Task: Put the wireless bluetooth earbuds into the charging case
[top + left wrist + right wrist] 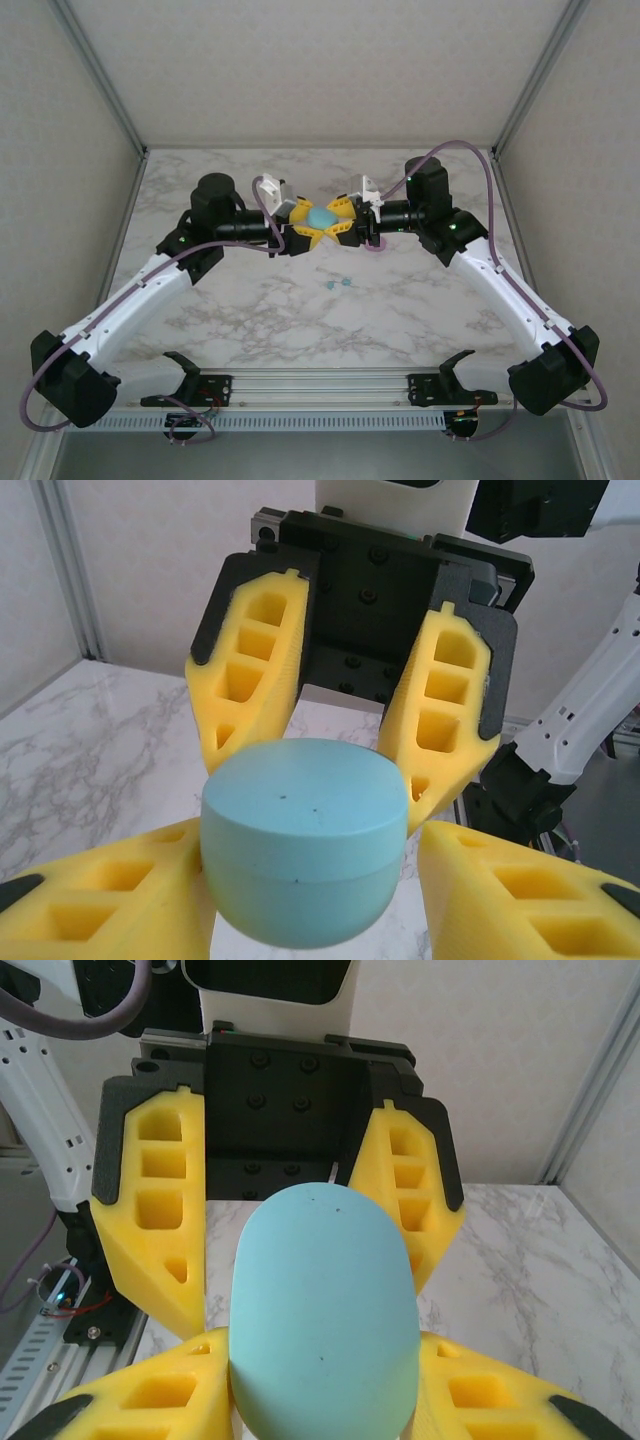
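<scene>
In the upper middle of the top picture, we see the left claw and the right claw meet nose to nose, with the teal charging case between them, up off the table. The two tiny teal earbuds lie on the table lower down in the picture, well apart from the case. They sit just right of the middle, so we think the right arm is a little nearer to them. In the left wrist picture, the case sits low in the middle with its lid shut. The left claw's yellow fingers stand on both sides of it, partly open, and we cannot tell if they press on it. In the right wrist picture, the case runs long up the frame, pointing toward the other claw. The right claw's fingers are closed snug on its near end and hold it.
</scene>
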`<state>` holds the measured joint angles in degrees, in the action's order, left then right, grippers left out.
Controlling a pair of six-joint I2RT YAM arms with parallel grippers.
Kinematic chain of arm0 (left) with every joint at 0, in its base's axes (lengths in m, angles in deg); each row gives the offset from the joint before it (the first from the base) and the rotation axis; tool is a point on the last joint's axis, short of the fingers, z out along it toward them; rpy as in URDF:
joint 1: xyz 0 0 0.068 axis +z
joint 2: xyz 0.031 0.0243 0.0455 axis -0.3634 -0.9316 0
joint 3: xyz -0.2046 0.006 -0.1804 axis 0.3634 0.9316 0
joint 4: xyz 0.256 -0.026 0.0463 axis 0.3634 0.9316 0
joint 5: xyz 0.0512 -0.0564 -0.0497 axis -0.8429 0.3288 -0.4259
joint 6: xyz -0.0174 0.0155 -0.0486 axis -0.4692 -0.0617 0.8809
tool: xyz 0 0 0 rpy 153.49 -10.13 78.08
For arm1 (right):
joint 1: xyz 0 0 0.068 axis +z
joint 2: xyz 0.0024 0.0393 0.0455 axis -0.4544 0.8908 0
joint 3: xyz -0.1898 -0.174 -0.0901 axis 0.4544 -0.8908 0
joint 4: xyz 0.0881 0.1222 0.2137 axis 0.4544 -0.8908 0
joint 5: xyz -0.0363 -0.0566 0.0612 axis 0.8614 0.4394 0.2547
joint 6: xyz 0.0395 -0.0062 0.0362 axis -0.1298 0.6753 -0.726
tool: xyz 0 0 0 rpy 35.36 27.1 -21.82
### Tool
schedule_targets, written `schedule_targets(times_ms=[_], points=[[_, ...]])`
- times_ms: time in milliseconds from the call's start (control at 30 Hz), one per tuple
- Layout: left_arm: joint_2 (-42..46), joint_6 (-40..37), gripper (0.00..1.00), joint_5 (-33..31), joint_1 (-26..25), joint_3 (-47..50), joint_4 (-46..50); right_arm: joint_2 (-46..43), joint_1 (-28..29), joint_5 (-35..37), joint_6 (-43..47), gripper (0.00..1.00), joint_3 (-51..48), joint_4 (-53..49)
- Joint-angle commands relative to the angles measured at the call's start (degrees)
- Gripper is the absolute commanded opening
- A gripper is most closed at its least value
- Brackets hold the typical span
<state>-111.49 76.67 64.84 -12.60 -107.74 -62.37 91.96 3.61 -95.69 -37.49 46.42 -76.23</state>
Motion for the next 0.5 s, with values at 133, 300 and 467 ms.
schedule_targets(times_ms=[133,300,467], points=[[-0.44,-1.11,0.45,0.44,-1.16,-2.49,1.19,0.01,0.08,-1.44,-0.73,0.32,0.31,1.84],[-0.19,-1.23,0.39,0.38,-1.25,-2.47,1.02,-0.04,0.04,-1.38,0.87,0.32,0.4,0.18],[-0.08,-0.74,0.45,0.84,-1.25,-2.62,0.37,-0.08,0.04,-1.29,1.77,0.32,0.58,-1.58]])
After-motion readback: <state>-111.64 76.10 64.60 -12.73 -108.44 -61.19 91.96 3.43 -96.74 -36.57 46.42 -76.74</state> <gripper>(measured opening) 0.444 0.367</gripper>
